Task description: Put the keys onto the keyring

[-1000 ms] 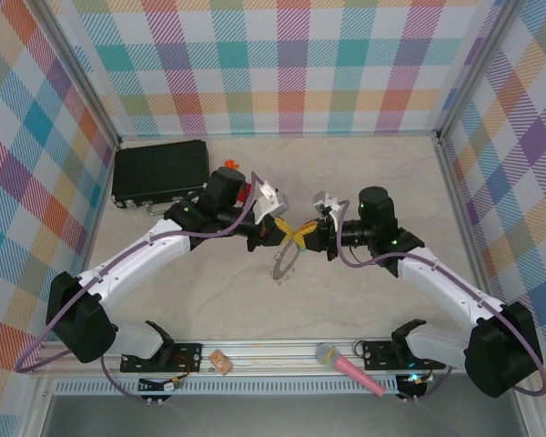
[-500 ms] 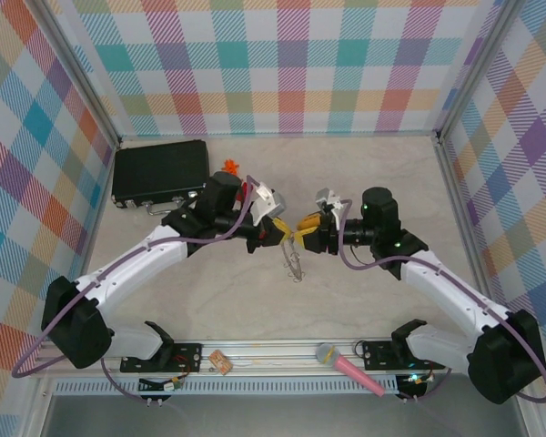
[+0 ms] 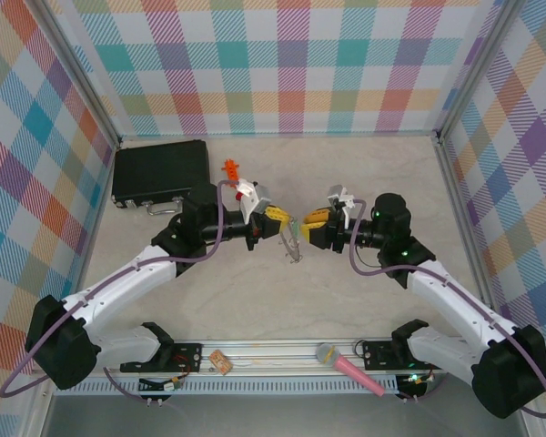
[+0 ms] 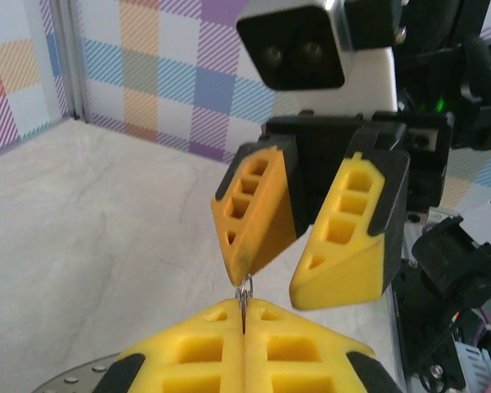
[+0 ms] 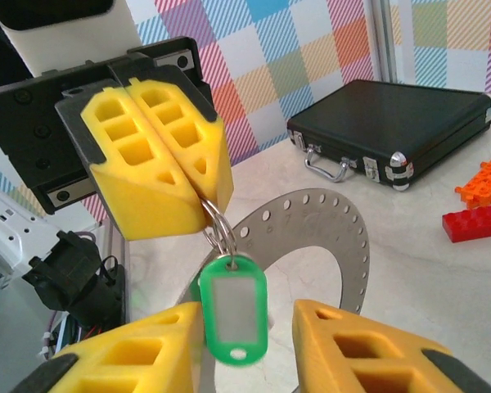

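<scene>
Black case [image 3: 160, 171], orange toy piece [image 3: 231, 168], red block [image 5: 476, 223], pink microphone [image 3: 355, 371]

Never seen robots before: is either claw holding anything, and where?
Left gripper pinches the thin wire loop above the green key tag; right gripper is open, holding nothing.

No legible text, brand or number; the green key tag [image 5: 231, 307] has a blank window.
</scene>
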Controlling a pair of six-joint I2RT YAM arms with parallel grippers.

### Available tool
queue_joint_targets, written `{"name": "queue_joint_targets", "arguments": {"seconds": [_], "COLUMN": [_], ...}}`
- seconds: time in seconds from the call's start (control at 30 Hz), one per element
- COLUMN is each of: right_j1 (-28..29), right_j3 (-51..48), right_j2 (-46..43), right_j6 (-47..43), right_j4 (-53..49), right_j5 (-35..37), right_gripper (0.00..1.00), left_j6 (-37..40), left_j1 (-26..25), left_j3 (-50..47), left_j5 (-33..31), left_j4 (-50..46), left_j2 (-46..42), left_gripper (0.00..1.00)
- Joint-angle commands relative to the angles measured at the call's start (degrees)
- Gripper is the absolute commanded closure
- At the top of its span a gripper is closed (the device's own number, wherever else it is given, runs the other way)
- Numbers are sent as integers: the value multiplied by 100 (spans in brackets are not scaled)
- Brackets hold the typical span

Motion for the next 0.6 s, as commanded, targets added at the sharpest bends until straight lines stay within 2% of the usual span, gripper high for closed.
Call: {"name": "queue_joint_targets", "arguments": {"seconds": [0.0, 0.17, 0.57], "right_j1": [-45, -44, -26], "right_j3": [203, 270, 533], "right_j2": [-34, -133, 82], "right_j6": [97, -18, -24], "right_j4": [217, 193, 264], "right_j5": [-192, -175, -467], "right_gripper": [70, 73, 76], "left_j6": [-231, -244, -238], "left_j1": [-16, -16, -34], "left_j3": [-90, -75, 38], "left_j5": [93, 214, 321], "left_j4": [861, 792, 616], "left_j2": [-4, -15, 77], "left_gripper": [100, 100, 100]}}
